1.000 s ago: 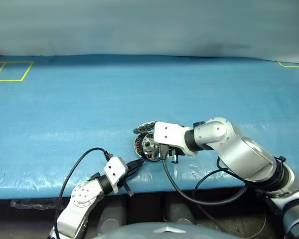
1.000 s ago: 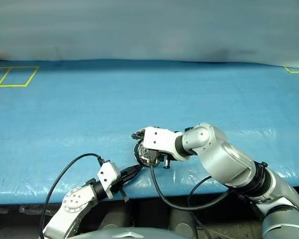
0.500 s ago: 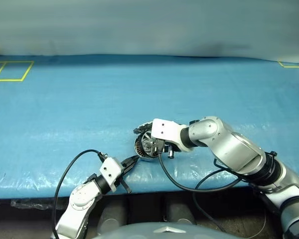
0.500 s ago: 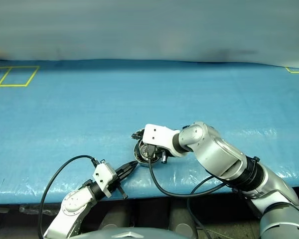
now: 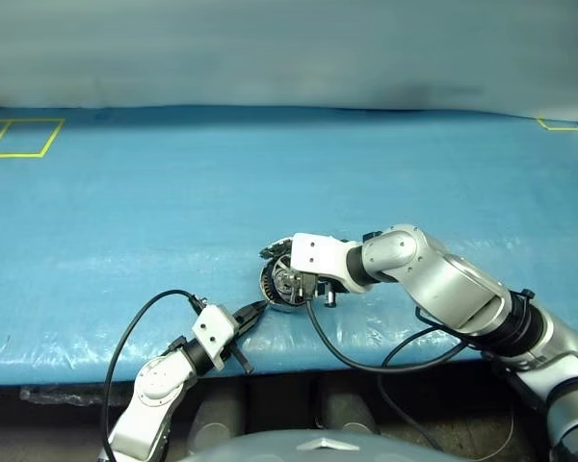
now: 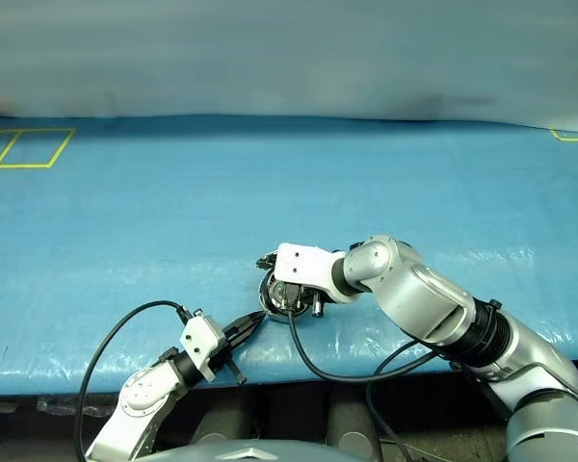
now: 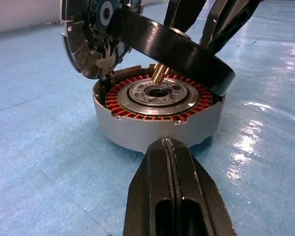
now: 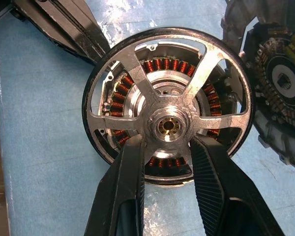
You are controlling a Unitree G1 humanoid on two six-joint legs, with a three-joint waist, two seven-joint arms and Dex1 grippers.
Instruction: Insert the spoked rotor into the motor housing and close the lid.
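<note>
Near tabletop [image 5: 125, 241] edge: rotor over housing, not seated.
Right fingers [image 8: 164, 169] clamp spoked rotor [image 8: 168, 105], now shifted left, tilted above motor housing [image 7: 157, 120]; lid [image 7: 91, 37] stands open; left fingers [image 7: 169, 162] pressed together, nudging housing's near wall.

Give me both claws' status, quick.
Left claw: closed, empty, against the motor housing.
Right claw: holding the spoked rotor by its hub, over the housing.
</note>
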